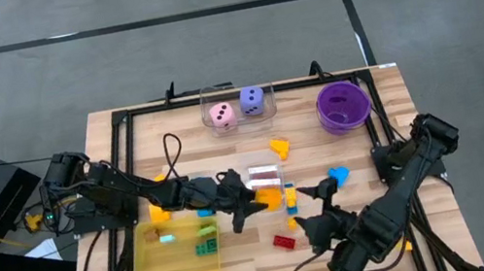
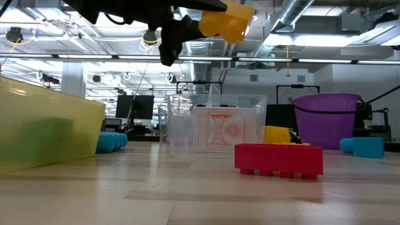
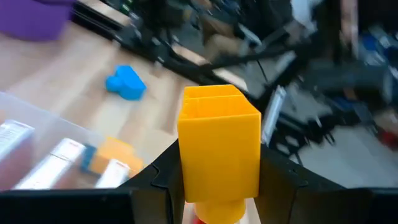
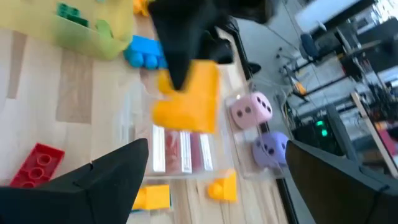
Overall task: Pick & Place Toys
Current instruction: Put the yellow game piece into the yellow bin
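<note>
Wooden table (image 1: 405, 167) holds many toys yet, with a few in my yellow see-through tray (image 1: 151, 267), while my left gripper (image 1: 255, 202) squeezes a yellow hollow plastic block (image 3: 219, 146) up high and my right gripper (image 1: 315, 206) waits wide open, empty.

The table (image 1: 244, 263) was pale wood with a smooth, faintly grained finish, the red brick (image 2: 279, 160) and yellow block (image 3: 219, 149) were smooth, slightly glossy plastic (the block opaque), and the yellow tray (image 1: 178, 249) and clear box (image 2: 226, 130) were translucent, shiny plastic.
</note>
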Robot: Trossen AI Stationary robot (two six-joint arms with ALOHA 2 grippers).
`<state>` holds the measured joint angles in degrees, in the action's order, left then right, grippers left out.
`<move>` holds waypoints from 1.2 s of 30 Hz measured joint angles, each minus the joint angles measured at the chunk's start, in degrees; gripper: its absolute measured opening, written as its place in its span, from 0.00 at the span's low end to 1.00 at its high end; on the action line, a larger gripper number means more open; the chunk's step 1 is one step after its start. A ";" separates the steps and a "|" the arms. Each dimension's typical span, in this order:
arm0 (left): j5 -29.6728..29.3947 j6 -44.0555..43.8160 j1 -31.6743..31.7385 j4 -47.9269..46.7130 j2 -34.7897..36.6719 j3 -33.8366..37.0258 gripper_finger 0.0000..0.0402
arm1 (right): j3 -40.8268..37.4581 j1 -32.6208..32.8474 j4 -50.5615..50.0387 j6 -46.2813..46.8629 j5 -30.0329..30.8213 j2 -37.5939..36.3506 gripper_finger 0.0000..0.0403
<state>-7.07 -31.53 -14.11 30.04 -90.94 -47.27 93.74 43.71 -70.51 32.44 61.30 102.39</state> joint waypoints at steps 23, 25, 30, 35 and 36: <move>8.75 -12.60 -22.08 -47.47 17.68 0.15 0.32 | 0.18 0.93 -19.21 23.74 -1.25 0.02 0.92; 7.84 -15.20 -25.14 -52.78 19.79 0.15 0.32 | 0.17 0.86 -19.01 23.74 -1.25 0.02 0.92; 7.69 -21.63 -31.94 -63.07 23.14 0.17 0.33 | 0.17 0.75 -18.85 23.72 -1.25 0.02 0.92; 8.68 -25.98 -35.10 -68.17 23.93 0.17 0.33 | 0.17 0.78 -18.81 23.74 -1.24 0.02 0.92; 8.71 -26.52 -35.43 -69.02 23.93 0.17 0.33 | 0.17 0.78 -18.81 23.74 -1.25 0.02 0.92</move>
<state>1.64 -58.05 -49.54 -38.98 -67.01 -47.09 93.91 44.49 -89.32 56.18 60.05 102.41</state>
